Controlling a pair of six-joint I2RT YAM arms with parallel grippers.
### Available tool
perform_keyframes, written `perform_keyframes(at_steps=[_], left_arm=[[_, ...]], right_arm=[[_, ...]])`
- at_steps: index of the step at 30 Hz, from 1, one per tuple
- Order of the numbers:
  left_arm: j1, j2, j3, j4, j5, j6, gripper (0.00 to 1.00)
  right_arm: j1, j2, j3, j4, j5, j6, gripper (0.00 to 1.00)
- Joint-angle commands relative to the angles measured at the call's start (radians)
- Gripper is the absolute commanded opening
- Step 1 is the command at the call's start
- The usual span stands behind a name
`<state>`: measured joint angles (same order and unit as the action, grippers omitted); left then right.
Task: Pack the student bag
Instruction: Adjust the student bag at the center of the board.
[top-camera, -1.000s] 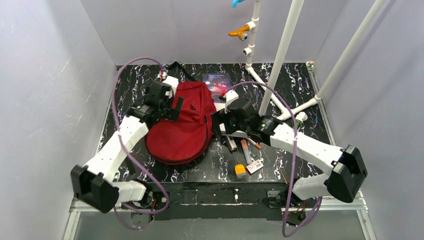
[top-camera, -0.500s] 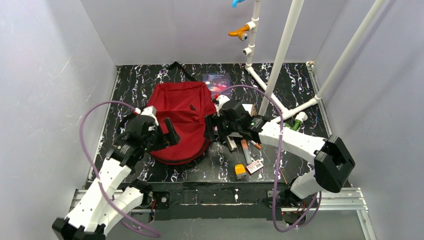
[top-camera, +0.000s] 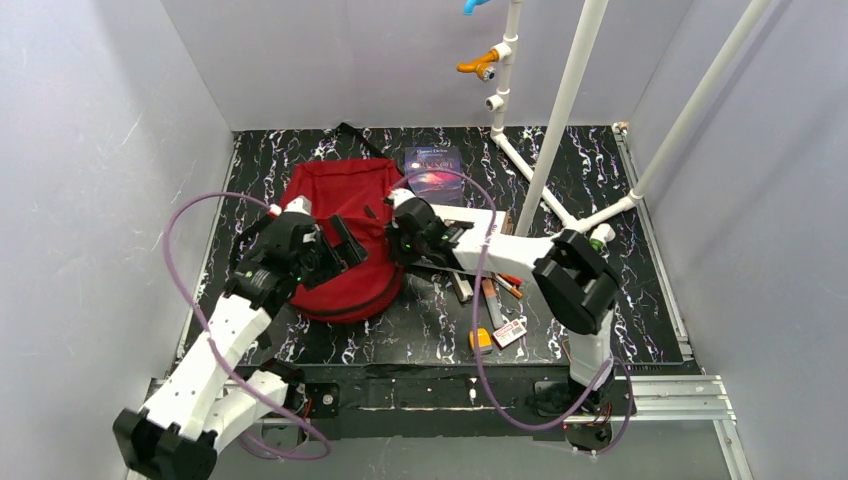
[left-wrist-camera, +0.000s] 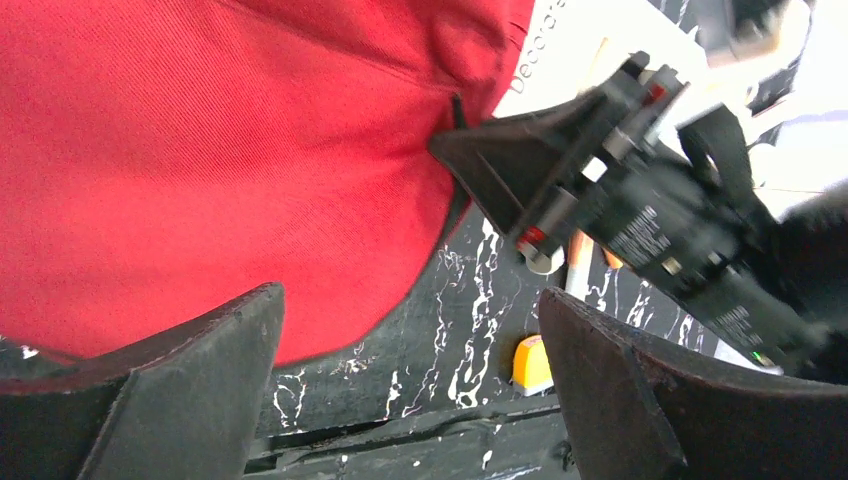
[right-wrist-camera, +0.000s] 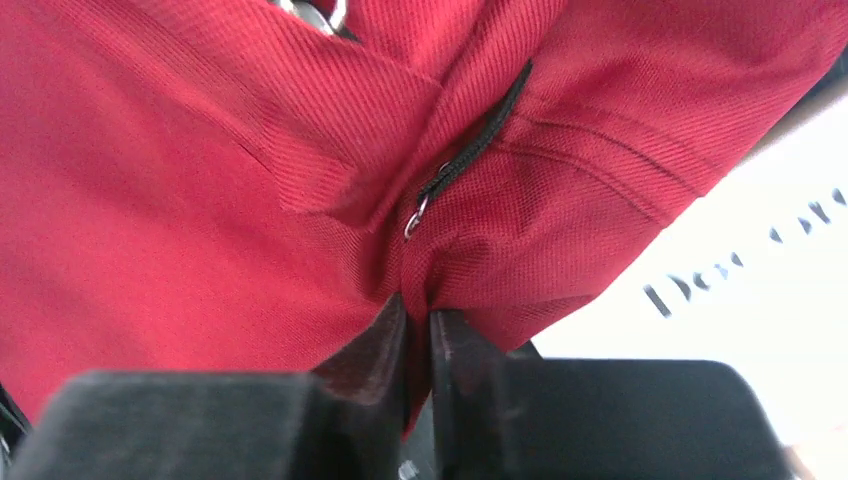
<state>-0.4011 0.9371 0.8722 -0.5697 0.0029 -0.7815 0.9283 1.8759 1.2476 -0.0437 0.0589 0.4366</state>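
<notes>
The student bag (top-camera: 335, 195) is a dark red fabric backpack lying flat on the black marbled table (top-camera: 270, 160). My right gripper (top-camera: 397, 240) reaches in from the right and is shut on a fold of the bag's right edge. In the right wrist view, red cloth (right-wrist-camera: 250, 150) is pinched between the fingers of that gripper (right-wrist-camera: 418, 312), just below a black zip (right-wrist-camera: 470, 150) and its metal pull. My left gripper (top-camera: 342, 251) hovers open over the bag's near side. In the left wrist view its fingers (left-wrist-camera: 408, 300) hold nothing, and the bag (left-wrist-camera: 200, 150) and the right gripper (left-wrist-camera: 560, 170) lie beyond them.
A dark-covered book (top-camera: 433, 163) lies behind the bag and a white printed booklet (right-wrist-camera: 760, 230) beside it. Pens, a white card (top-camera: 509, 331) and an orange eraser (top-camera: 481, 340) sit at the near right. White pipe framing (top-camera: 560, 110) stands at the back right.
The right gripper reached left and closed on the bag's right edge; the bag shifted left. The left arm pulled back a little toward the bag's near side, still open.
</notes>
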Motion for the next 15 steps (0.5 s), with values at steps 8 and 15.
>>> perform_keyframes(at_steps=[8,15], left_arm=[[0.006,-0.331,0.086,-0.367,-0.109,0.053,0.98],[0.006,-0.285,0.058,-0.309,-0.006,0.085,0.98]], right_arm=[[0.074,0.131,0.29,0.16,-0.051,-0.072,0.04],[0.028,0.037,-0.028,0.23,-0.088,-0.063,0.2]])
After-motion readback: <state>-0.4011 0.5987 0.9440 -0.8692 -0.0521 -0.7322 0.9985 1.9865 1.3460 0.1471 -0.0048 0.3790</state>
